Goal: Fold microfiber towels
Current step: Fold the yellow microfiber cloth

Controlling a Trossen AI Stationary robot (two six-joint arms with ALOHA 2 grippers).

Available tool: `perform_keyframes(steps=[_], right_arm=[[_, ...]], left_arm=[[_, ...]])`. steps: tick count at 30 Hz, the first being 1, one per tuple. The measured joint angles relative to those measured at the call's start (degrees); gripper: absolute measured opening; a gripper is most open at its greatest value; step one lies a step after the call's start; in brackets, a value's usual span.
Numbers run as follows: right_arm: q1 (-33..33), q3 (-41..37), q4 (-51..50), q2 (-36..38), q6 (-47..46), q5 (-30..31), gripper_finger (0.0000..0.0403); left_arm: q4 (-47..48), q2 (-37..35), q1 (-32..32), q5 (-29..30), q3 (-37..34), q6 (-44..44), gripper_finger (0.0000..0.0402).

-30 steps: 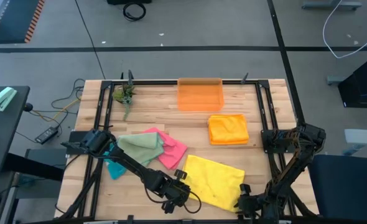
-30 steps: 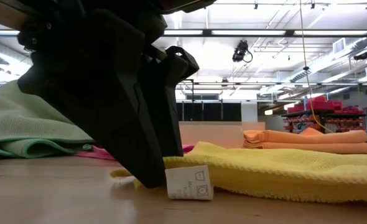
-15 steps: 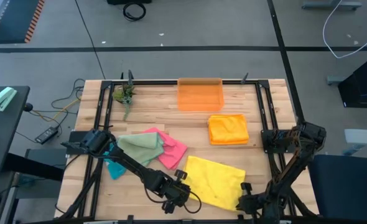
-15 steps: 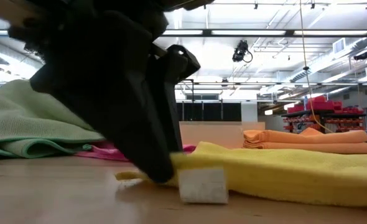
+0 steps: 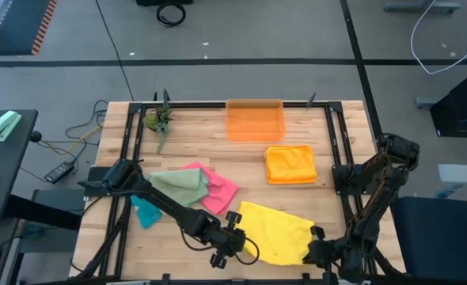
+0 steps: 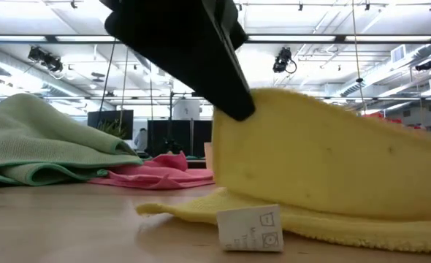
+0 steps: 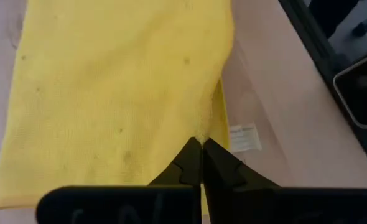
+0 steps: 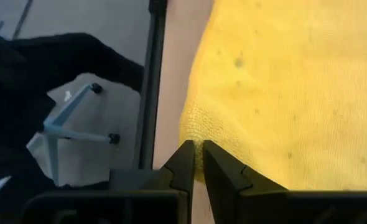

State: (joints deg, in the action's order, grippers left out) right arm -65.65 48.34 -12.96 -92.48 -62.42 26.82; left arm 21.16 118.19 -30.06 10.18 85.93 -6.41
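A yellow microfiber towel (image 5: 279, 231) lies at the near middle of the table, its near edge raised and its white tag (image 6: 250, 228) on the wood. My left gripper (image 5: 246, 242) is shut on its near-left corner and shows as a dark shape in the low view (image 6: 237, 109). My right gripper (image 5: 313, 252) is shut on its near-right corner. Left of them, a sage green towel (image 5: 178, 187) lies on a pink one (image 5: 221, 192), and a teal one (image 5: 146, 212) shows beside the left arm. A folded orange towel (image 5: 290, 164) rests farther back. My left gripper pinches the yellow towel's near-left corner (image 7: 199, 132) between its two fingers, slanting down from the far-left. That corner is lifted clear, and the towel slopes from it down to the table (image 6: 325, 161). A strip with the tag stays on the wood. My right gripper pinches the towel's near-right corner (image 8: 195, 132) between its two fingers, slanting down from the near-right. The corner bunches at the fingertips and is held off the table; the cloth runs away from it toward the far side.
A translucent orange bin (image 5: 255, 120) stands at the far middle, and a small green plant (image 5: 159, 120) at the far left. Black frame rails (image 5: 340, 166) run along the table's sides. Bare wood shows between the yellow and the orange towel.
Both grippers have risen with the yellow towel's near corners. The near edge has come up off the table, and in the low view it now stands high enough to hide the orange towel. The far part and the tag have stayed on the wood.
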Motion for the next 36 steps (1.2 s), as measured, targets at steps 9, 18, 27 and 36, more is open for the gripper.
perform_keyframes(steps=[9,18,27,36], right_arm=[[-1.78,-0.02,-1.26,-2.61,-2.13,-2.0,0.0042],[-2.01,-0.02,-0.55,-2.46,-2.38,-0.75,0.0136],[-1.54,0.0,0.93,-2.46,-7.67,3.19,0.0216],[0.34,0.0,-0.01,-2.46,-15.99,0.65,0.0212]], left_arm=[[-0.28,-0.11,1.21,0.16,-0.02,-0.72,0.0006],[-0.25,-0.11,3.89,0.26,-0.02,-3.5,0.0006],[-0.15,-0.11,4.87,0.27,-0.03,-3.5,0.0006],[0.18,-0.11,5.17,0.27,-0.04,-4.16,0.0006]])
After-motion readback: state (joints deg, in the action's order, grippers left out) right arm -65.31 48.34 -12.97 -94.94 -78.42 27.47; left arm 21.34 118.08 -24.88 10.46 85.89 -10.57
